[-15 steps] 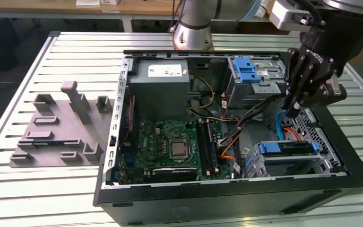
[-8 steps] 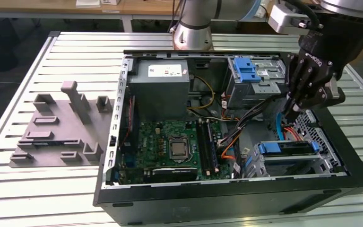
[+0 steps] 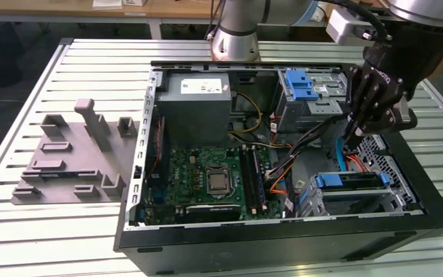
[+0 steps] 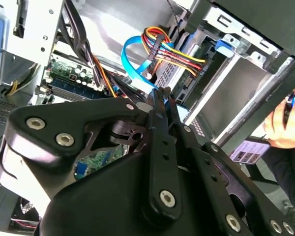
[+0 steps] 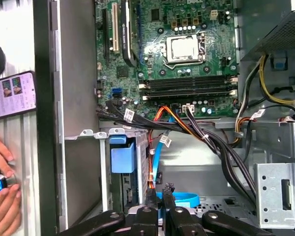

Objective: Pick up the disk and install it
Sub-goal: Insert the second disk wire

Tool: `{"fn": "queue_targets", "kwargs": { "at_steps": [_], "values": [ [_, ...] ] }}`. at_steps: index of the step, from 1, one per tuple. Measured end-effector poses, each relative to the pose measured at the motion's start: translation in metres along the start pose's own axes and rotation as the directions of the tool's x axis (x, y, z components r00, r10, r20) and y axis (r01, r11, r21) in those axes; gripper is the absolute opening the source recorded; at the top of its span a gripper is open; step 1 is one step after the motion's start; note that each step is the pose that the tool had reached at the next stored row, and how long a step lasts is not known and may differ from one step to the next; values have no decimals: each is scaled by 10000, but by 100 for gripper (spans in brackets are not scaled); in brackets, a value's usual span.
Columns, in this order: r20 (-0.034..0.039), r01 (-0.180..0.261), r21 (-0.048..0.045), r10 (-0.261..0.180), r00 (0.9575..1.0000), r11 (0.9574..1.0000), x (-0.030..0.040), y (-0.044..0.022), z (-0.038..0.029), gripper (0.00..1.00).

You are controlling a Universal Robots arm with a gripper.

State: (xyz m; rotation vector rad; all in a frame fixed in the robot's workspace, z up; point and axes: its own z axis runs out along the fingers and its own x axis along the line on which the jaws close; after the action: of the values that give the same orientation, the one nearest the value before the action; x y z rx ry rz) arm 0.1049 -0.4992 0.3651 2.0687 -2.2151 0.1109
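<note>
Inside the computer case (image 3: 283, 242), end effector (image 3: 352, 134) closed, holding a cable, disk (image 3: 346, 180) seated in bay

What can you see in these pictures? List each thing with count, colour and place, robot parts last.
computer case: one, black, open, on the table
table: one, silver slats
motherboard: one, green, inside the case
power supply: one, grey, beside the motherboard
disk: one, blue caddy, in a drive bay at the exterior view's right
cables: several, mixed colours, near the bay
fixture: one, grey, exterior view's left
phone: one, outside the case
person's hand: by the phone
robot hand: one, black, shut, above the disk's bay
</note>
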Motion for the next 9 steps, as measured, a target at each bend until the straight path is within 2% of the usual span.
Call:
{"fn": "queue_targets", "kwargs": {
  "at_steps": [1,2,9],
  "values": [
    [51,1,-2,-1,10000,10000,7,-1,9,16],
    [71,1,5,-1,10000,10000,14,-2,20,16],
    [76,-10,100,10,10000,9999,46,-4,62,16]
  ]
}}
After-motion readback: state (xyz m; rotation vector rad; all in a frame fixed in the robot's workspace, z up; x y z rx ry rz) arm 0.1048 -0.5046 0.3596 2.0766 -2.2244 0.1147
